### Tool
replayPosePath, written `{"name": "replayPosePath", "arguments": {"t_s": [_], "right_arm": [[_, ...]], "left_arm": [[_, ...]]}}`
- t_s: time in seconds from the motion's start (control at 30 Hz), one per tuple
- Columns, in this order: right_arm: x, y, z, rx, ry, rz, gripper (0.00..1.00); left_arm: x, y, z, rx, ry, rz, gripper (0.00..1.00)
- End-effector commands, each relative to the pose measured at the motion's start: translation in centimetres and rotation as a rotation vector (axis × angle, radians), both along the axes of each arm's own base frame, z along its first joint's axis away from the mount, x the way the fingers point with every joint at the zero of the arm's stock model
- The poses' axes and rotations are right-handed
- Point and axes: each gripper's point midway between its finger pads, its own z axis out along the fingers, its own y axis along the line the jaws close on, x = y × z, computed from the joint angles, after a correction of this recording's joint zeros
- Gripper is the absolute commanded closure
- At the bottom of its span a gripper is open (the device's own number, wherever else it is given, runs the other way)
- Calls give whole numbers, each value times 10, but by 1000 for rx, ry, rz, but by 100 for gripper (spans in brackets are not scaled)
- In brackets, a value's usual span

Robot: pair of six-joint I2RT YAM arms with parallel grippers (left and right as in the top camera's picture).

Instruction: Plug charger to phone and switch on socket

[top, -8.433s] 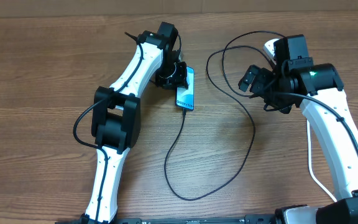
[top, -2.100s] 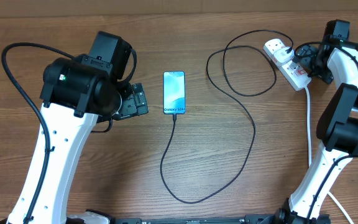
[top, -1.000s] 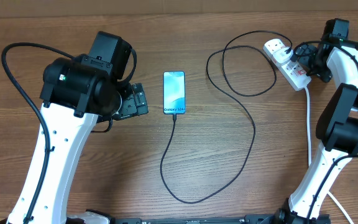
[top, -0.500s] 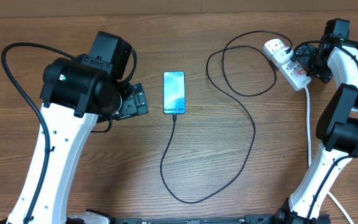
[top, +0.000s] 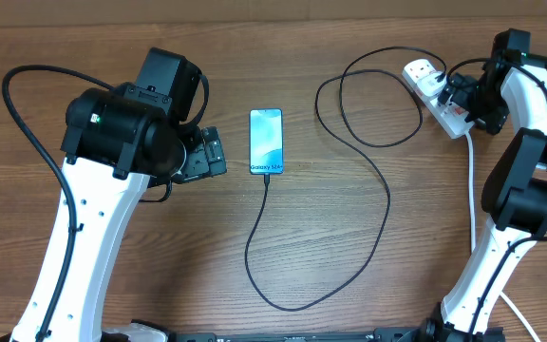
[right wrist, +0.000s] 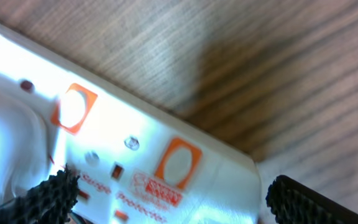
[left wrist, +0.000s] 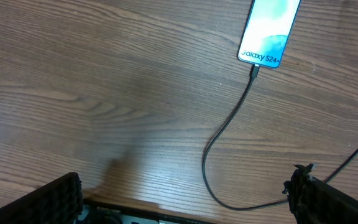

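Observation:
The phone (top: pixel 266 141) lies flat at the table's middle, its screen lit, and shows at the top of the left wrist view (left wrist: pixel 269 31). The charger (top: pixel 385 204) is a thin black cable; its tip sits in the phone's near edge (left wrist: pixel 253 70) and its white adapter (top: pixel 426 73) stands on the socket (top: pixel 449 120) at the far right. My right gripper (top: pixel 461 95) is open just above the socket (right wrist: pixel 135 143), near an orange switch (right wrist: pixel 179 163), its fingers astride the strip. To the left of the phone, my left gripper (top: pixel 209 154) hangs open and holds nothing.
The charger cable loops widely across the table's middle (top: pixel 283 302) and back right (top: pixel 349 81). A thick white cord (top: pixel 472 195) runs from the socket toward the front right, beside the right arm. The table's front edge (left wrist: pixel 135 208) shows in the left wrist view.
Since the earliest frame the left gripper has left the phone and drawn back left, and the right arm has gone to the socket. Over the last second the right gripper shifted slightly left over the socket.

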Motion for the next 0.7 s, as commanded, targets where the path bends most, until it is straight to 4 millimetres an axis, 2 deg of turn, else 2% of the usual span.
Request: {"name": "replayPosePath", "arguments": {"t_s": [0.0,0.07,0.17,0.2,0.27,0.33,0.5,0.57,0.6,0.67], "right_arm": [[5,-11,87,-67,-148,-6,0],[-8,-8,137,-86,-212,-9,0],[-32,3,192,-84,-280,-29,0],[-38,7,203,-76,-294,-24,0],[-69,28,251,-36,-363,0,0],[-99,41,277,-20,-383,10,0],[-171,65,315,-31,-437,25,0],[-192,72,321,-40,-469,26,0],[-216,80,325,-50,-507,25,0],[-246,89,324,-60,-540,27,0]], "left_arm": [[1,0,-1,-7,1,9,0],[1,0,-1,-6,2,9,0],[1,0,-1,-6,2,9,0],[1,0,-1,-6,2,9,0],[1,0,-1,-7,1,9,0],[1,0,-1,-6,2,9,0],[1,0,-1,-6,2,9,0],[1,0,-1,-6,2,9,0],[1,0,-1,-7,1,9,0],[1,0,-1,-6,2,9,0]]}}
